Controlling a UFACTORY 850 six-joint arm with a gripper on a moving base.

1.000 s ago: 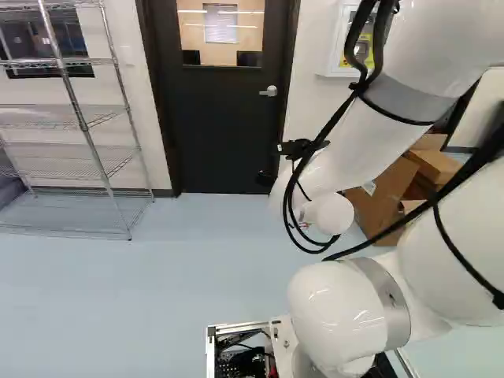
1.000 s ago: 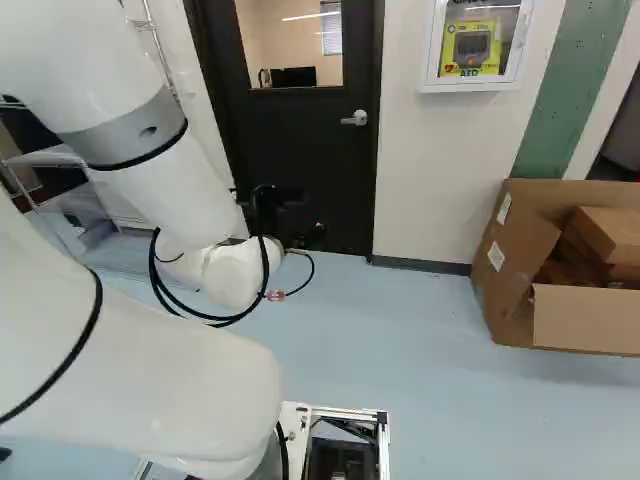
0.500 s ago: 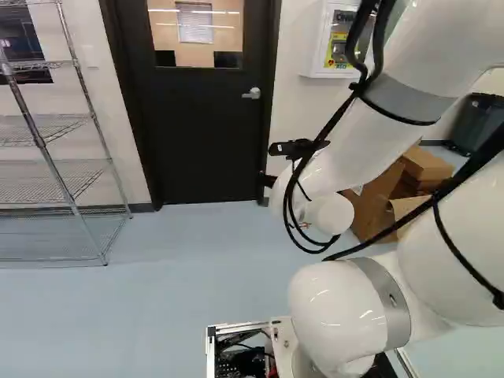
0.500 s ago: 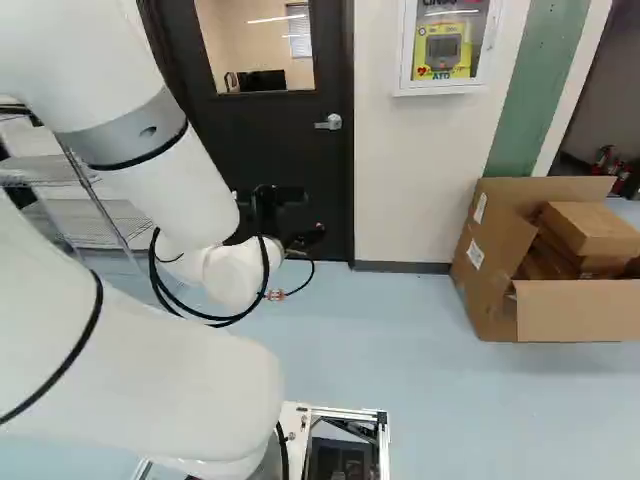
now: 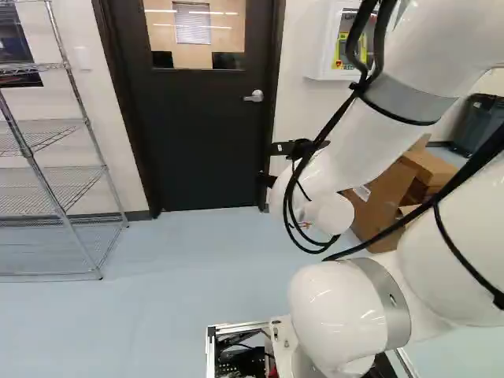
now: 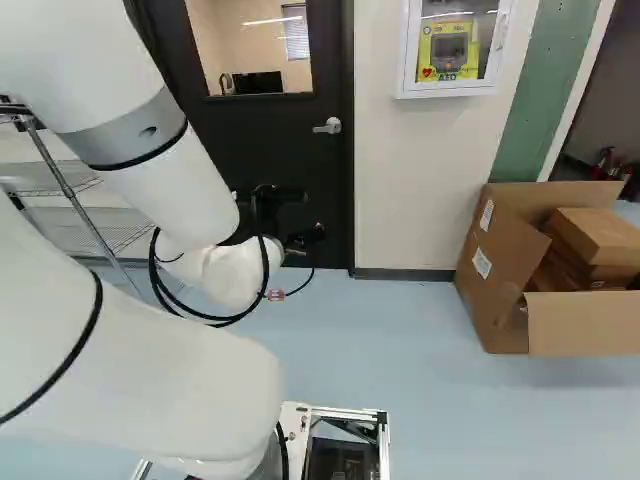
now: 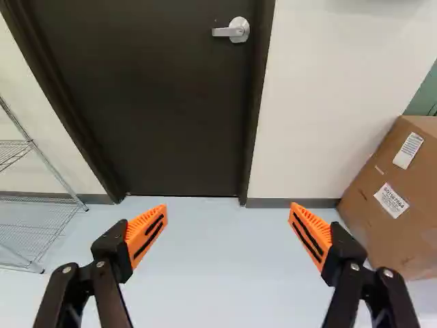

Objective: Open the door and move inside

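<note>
Base (image 5: 228, 327) has moved since the earlier frames: door and rack have slid leftward and slightly down in both base views, so I read a turn plus slight approach; arm (image 5: 339, 157) pose on it unchanged. Left base view: door (image 5: 209, 134) shut, its lever handle (image 5: 253, 96) near the door frame (image 5: 273, 118); wire rack (image 5: 47, 189) well to the left. Right base view: same lever, above and beyond the arm's wrist end. Wrist view: lever lies ahead of the gripper (image 7: 229, 207) and higher, roughly in line with the gap; its long axis runs level, inward across the door. Fingers wide apart, nothing between or touching them. Judgement: still the approach step; I need to raise the hand to lever height, else the fingers may meet bare door below it.
</note>
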